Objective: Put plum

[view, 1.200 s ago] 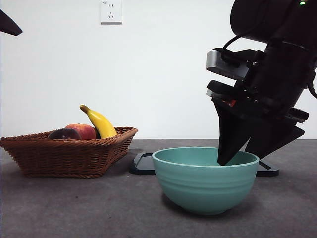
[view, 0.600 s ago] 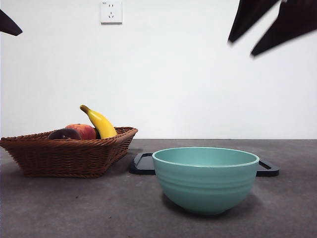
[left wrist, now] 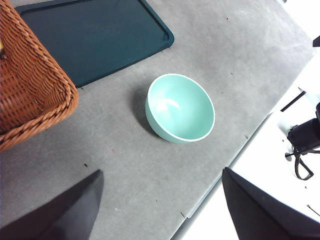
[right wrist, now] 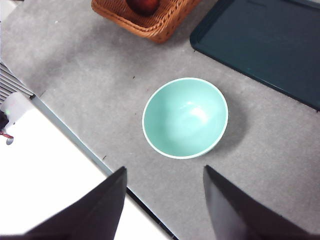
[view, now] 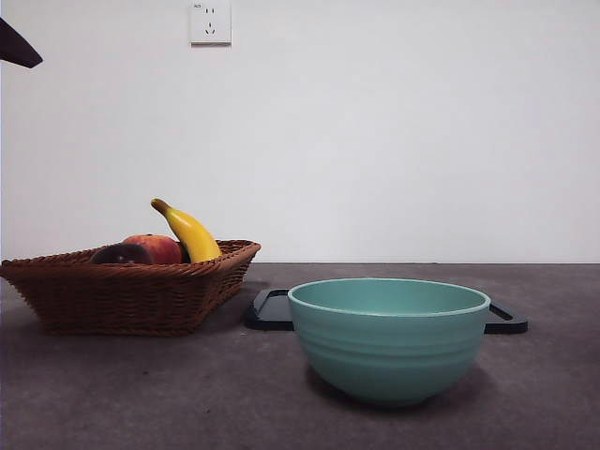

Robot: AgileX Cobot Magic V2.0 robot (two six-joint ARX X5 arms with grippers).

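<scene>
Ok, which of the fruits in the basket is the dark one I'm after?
The plum, the near-black round fruit at the left of the wicker basket. Beside it sits a red-orange fruit, and the yellow banana stands tallest.

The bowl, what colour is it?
The bowl is a light teal green, plain inside and out. The right wrist view shows it best, looking straight down into it.
</scene>
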